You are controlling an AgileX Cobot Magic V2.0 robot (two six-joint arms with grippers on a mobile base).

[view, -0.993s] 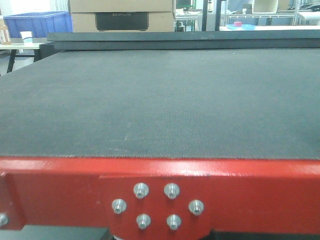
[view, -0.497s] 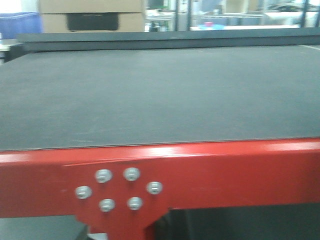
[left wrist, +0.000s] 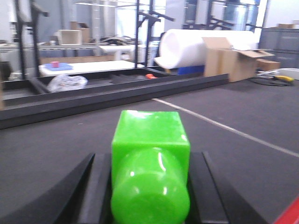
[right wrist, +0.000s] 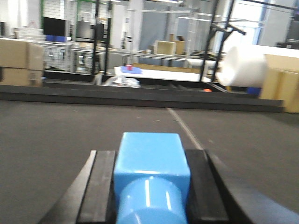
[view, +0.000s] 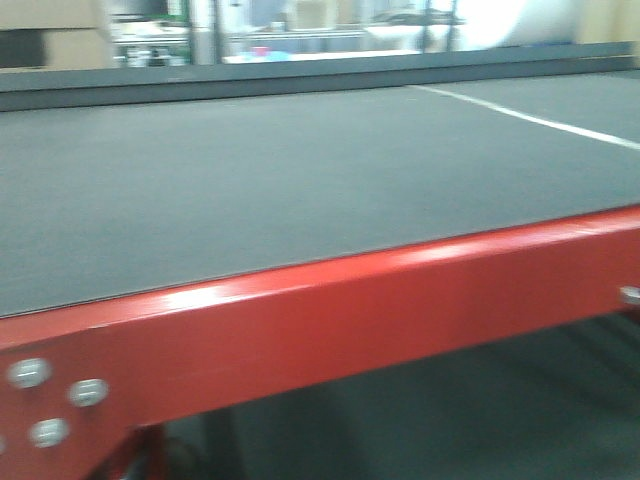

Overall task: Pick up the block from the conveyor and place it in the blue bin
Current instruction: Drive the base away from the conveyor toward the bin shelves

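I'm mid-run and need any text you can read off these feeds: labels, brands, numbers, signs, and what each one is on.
No text is readable in any view.
Carton, front view: it has a dark label, too blurred to read.
Cartons, right wrist view: too far away, no print legible.
Green block between the left jaws: plain, no marks.
Blue block between the right jaws: plain, no marks.
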